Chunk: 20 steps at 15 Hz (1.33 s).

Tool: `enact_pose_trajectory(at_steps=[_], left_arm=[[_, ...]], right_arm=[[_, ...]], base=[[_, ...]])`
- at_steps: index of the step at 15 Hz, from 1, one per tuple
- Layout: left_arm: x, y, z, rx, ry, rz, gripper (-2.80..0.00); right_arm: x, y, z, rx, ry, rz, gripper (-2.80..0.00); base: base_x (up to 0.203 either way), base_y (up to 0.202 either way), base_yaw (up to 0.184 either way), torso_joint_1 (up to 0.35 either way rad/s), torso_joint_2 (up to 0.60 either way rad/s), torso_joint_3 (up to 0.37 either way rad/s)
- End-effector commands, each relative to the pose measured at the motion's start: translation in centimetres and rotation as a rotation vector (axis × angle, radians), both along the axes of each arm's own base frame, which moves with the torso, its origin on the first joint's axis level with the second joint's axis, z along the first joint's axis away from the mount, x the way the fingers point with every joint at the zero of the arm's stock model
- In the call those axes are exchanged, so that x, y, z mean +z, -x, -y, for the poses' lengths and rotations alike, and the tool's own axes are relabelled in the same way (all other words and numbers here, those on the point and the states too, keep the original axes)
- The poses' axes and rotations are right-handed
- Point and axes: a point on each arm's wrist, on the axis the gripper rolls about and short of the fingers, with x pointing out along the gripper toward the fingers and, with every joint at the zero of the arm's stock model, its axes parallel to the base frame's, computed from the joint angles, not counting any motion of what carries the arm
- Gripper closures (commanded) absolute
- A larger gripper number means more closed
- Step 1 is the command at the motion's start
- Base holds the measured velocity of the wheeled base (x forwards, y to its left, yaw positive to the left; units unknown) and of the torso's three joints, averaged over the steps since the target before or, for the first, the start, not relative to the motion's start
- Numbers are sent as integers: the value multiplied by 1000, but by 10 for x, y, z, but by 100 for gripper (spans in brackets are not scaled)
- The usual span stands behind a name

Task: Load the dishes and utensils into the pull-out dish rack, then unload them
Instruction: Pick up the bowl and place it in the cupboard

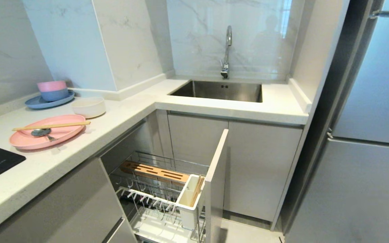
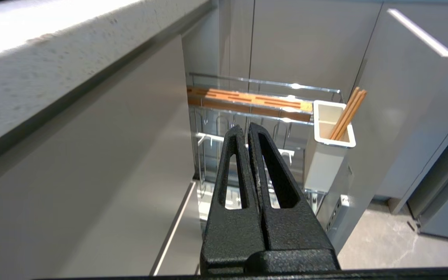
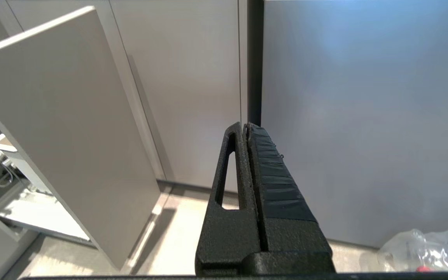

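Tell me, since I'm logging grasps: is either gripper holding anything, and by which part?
Nothing is held. The left gripper and right gripper both have their fingers pressed shut on nothing, low beside the pull-out dish rack.

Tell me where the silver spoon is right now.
In the head view the spoon lies on the pink plate on the left counter, just under the chopsticks laid across that plate.

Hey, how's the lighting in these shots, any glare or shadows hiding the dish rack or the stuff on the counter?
Head view: even light; the pink plate and chopsticks show plainly, with faint reflections on the glossy wall behind the faucet. Left wrist view: the countertop edge is washed out by glare, chrome wires of the pull-out dish rack glint, its lower tray is brightly lit. Right wrist view: soft shadow beside the rack's cabinet front.
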Motion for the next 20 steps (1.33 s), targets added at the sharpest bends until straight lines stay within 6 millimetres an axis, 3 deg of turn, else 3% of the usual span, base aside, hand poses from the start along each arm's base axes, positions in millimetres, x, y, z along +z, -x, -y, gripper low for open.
enact_pose_trajectory(at_steps=[1,20], left_arm=[[0,0,0,-1,-1,0,0],[0,0,0,0,-1,0,0]], right_arm=[[0,0,0,0,0,-2,0],[0,0,0,0,0,-2,0]], base=[[0,0,0,1,1,-192],[0,0,0,4,2,-199]])
